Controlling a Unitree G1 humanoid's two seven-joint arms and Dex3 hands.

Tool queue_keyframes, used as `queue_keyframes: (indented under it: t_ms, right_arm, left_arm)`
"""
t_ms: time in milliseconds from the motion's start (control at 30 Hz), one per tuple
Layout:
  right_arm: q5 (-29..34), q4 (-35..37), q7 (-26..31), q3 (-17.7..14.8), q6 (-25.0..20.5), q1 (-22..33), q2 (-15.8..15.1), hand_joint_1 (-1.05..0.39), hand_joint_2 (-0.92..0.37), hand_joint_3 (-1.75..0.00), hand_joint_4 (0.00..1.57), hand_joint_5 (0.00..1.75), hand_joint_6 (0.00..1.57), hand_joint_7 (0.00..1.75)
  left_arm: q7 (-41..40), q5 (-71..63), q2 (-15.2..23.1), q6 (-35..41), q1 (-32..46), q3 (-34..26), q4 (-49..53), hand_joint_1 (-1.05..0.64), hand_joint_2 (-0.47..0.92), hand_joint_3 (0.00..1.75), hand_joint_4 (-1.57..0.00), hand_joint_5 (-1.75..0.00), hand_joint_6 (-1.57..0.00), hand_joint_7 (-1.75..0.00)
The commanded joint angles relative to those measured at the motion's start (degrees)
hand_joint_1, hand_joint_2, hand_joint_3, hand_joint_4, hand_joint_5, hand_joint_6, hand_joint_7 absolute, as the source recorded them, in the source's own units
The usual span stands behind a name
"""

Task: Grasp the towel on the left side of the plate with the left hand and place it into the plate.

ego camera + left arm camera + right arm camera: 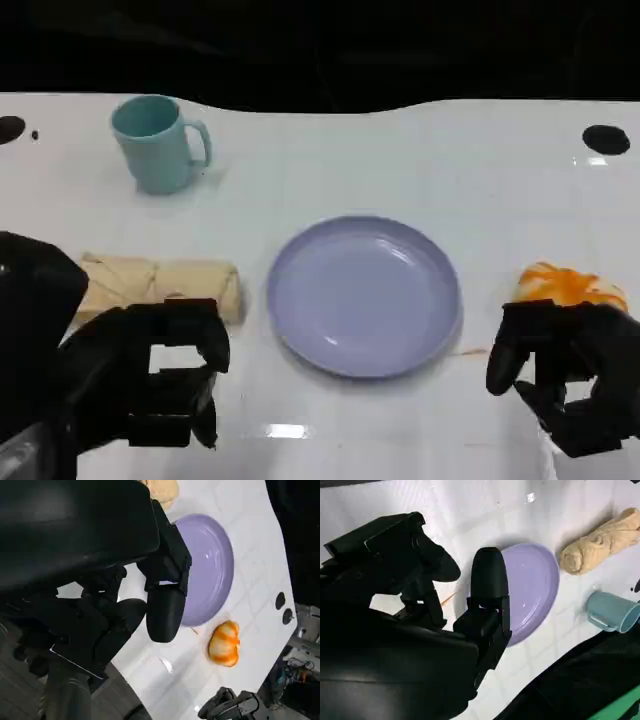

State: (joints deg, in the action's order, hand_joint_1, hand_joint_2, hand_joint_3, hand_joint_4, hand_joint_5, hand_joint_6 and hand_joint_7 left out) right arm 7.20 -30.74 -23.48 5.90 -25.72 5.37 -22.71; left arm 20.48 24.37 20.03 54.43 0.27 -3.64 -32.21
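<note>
A rolled beige towel (165, 284) lies on the white table just left of an empty lavender plate (365, 295). My left hand (150, 380) hovers at the near side of the towel, fingers nearly closed and holding nothing; its fingertips overlap the towel's near edge in the head view. The left wrist view shows its fingers (165, 605) beside the plate (212, 565), with the towel's end (162, 489) beyond. My right hand (565, 375) is empty with slightly spread fingers, near the table's front right. The right wrist view shows the plate (537, 587) and the towel (600, 542).
A teal mug (155, 140) stands at the back left, behind the towel. An orange, pumpkin-like object (568, 285) lies right of the plate, just beyond my right hand. Black holes (605, 138) mark the table's far corners.
</note>
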Motion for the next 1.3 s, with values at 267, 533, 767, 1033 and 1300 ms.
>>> queue_keyframes:
  t_ms: [267,533,767,1033,1300]
  right_arm:
    - [0.07,-0.63,0.15,0.28,-1.42,-0.17,-0.44,0.04,-0.57,-1.10,0.72,1.75,0.69,1.47]
    - [0.16,-0.46,0.13,0.38,-1.01,-0.19,-0.49,0.03,-0.57,-1.09,0.73,1.75,0.69,1.46]
    - [0.24,-0.49,0.32,0.45,-1.47,-0.20,-0.34,0.03,-0.57,-1.09,0.72,1.75,0.69,1.46]
    - [0.20,-0.35,0.35,0.55,-0.94,-0.21,-0.37,0.03,-0.57,-1.08,0.72,1.75,0.69,1.46]
    - [-0.18,-0.55,0.47,0.56,-1.15,-0.30,0.00,0.04,-0.58,-1.08,0.72,1.75,0.69,1.46]
  left_arm:
    - [-0.44,-0.64,0.92,-0.89,-0.38,0.33,0.69,-0.07,0.46,1.37,-0.82,-1.75,-0.76,-1.62]
    - [-0.84,-0.83,0.69,-0.39,-0.47,0.26,0.68,-0.06,0.47,1.37,-0.83,-1.75,-0.76,-1.62]
    - [-0.75,-0.99,0.68,-0.42,-0.39,0.29,0.52,-0.05,0.48,1.37,-0.82,-1.75,-0.76,-1.61]
    - [-1.13,-1.49,0.27,-1.89,-0.01,0.17,0.36,-0.06,0.50,1.35,-0.79,-1.75,-0.74,-1.59]
    - [-2.41,-6.37,-0.07,-11.12,1.95,1.94,0.13,-0.06,0.60,1.06,-0.56,-1.48,-0.68,-1.02]
